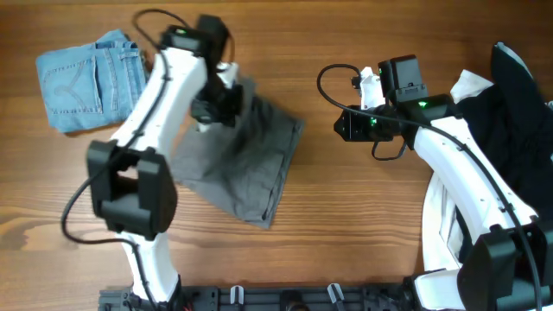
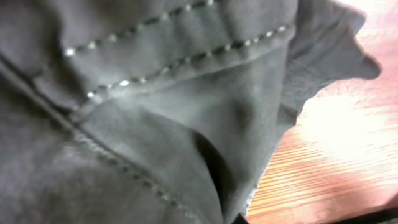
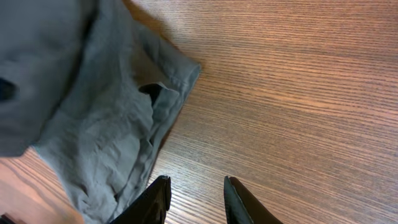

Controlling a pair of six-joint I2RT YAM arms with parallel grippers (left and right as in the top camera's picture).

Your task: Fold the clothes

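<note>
1. The left tool [image 1: 216,105] is well above the grey shorts [image 1: 246,164], at their far edge. The rest of the cloth spreads from this tool toward the robot's side of the bench [image 1: 346,225].
2. In the left wrist view the grey cloth, with a double stitched seam, fills nearly the whole picture and hides the fingers. This tool is pinching the cloth.
3. The right tool [image 3: 196,183] has its fingers spread, with nothing between them, over bare wood. The grey shorts lie ahead of it and to one side, apart from its fingertips.
4. The denim shorts [image 1: 86,82] lie folded beyond the left tool, on the side away from the right tool.
5. A black garment [image 1: 510,104] and a white garment [image 1: 471,84] lie behind the right tool, beside its arm.
</note>
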